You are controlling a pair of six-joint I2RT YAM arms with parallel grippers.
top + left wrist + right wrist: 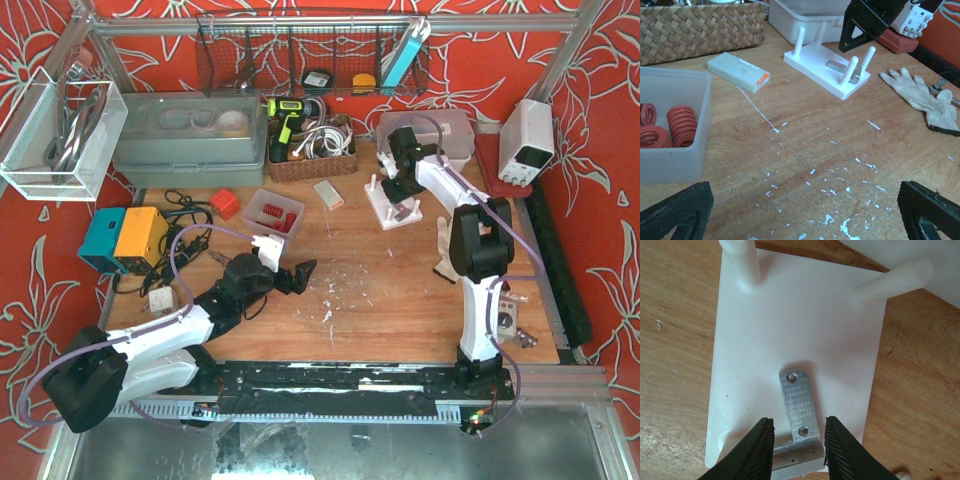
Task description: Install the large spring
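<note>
Several red springs lie in a clear bin, which also shows in the top view. A white base plate with upright pegs carries an L-shaped metal bracket. My right gripper hangs over the plate's near end, open, its fingers on either side of the bracket's foot and holding nothing. In the top view it is at the back centre. My left gripper is wide open and empty, well above bare table, right of the bin.
A small white box lies between bin and plate. A work glove lies to the right. A wicker basket and plastic container stand behind. A power supply is at back right, a teal and orange box at left.
</note>
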